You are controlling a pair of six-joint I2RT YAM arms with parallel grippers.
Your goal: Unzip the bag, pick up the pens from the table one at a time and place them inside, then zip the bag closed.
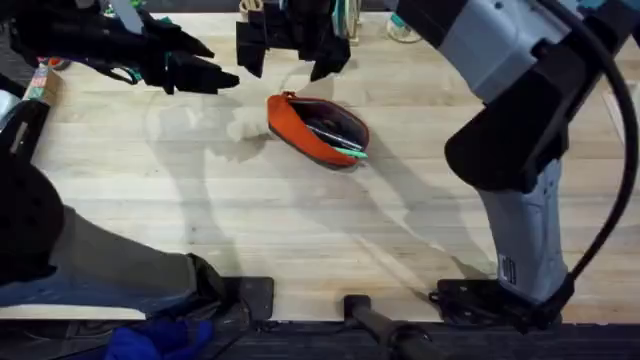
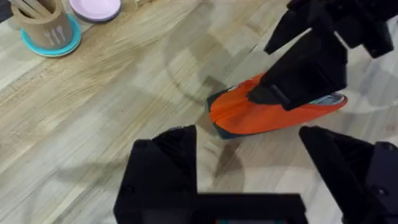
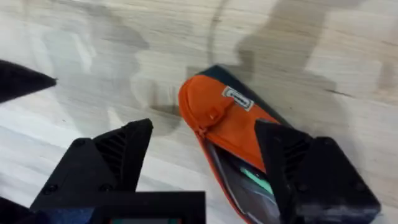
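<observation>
The orange bag (image 1: 305,128) lies on the table (image 1: 200,200) near the middle, its zipper partly undone and its mouth gaping at the right end. A green pen (image 1: 347,150) and a grey pen (image 1: 325,130) lie inside the opening. My right gripper (image 1: 290,62) hovers open just behind the bag's closed end; in its wrist view the fingers (image 3: 112,162) straddle the bag (image 3: 227,127), with the green pen (image 3: 258,180) showing inside. My left gripper (image 1: 210,68) is open, up and to the left of the bag (image 2: 249,115), holding nothing.
A wooden utensil cup on a teal saucer (image 2: 46,28) and a pink plate (image 2: 96,7) stand at the far edge. More small items (image 1: 402,28) line the back. A blue cloth (image 1: 160,340) lies at the front, by the left arm's base.
</observation>
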